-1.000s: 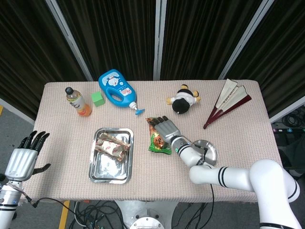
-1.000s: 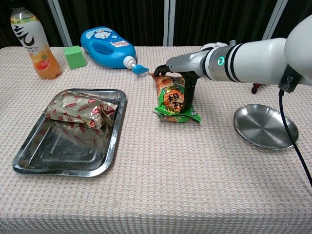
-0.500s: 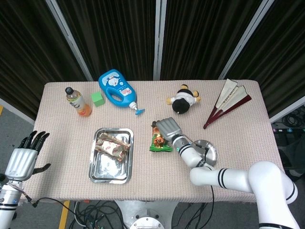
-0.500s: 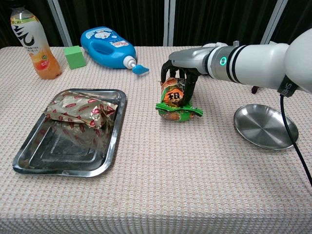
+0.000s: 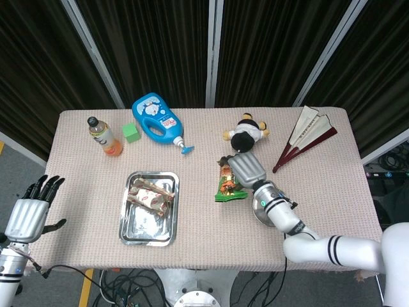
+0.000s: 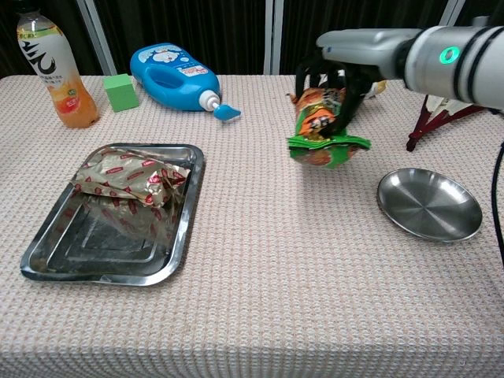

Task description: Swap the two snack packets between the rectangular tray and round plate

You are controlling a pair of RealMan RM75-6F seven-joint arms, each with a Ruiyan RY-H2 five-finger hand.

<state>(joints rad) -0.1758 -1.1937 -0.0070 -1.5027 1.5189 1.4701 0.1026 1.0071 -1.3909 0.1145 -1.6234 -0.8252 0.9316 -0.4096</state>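
Observation:
My right hand grips the green and orange snack packet and holds it in the air above the table, left of the round plate. The plate is bare and mostly hidden under my right arm in the head view. The silver and red snack packet lies in the far half of the rectangular tray. My left hand hangs off the table's left edge, fingers apart, holding nothing.
Along the far side stand an orange drink bottle, a green cube, a blue detergent bottle, a plush toy and a folding fan.
My right hand has closed on the green packet, lifted it off the table and carried it to the right toward the round plate. The left hand has stayed put.

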